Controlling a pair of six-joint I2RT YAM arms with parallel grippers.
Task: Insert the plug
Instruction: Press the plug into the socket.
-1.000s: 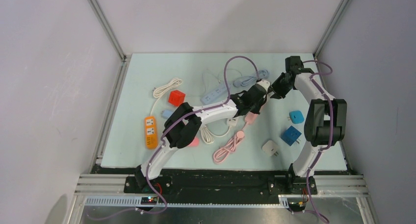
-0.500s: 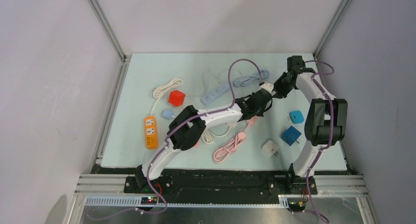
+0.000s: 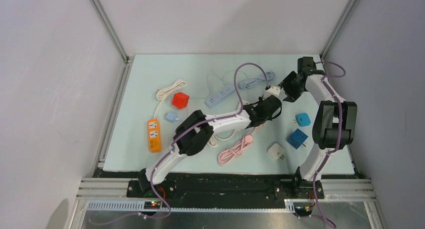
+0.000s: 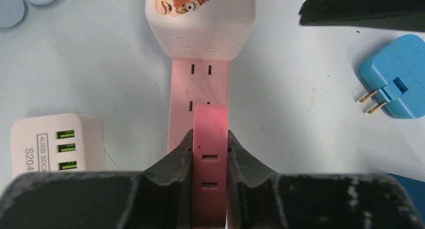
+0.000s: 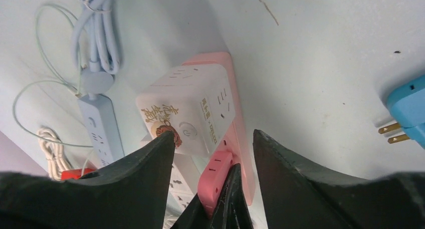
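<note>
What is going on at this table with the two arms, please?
The left end effector is shut on a darker pink rectangular block that sits on the pale pink plastic power strip, seemingly steadying it. A white plastic cube adapter with a tiger sticker sits on the strip's far end, apparently plugged in. The right end effector is open and is not gripping the cube.

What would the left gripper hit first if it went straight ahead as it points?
Probably the white cube adapter, seated on the pink power strip directly ahead of the left gripper and the pink plug it grips; height clearance is unclear.
</note>
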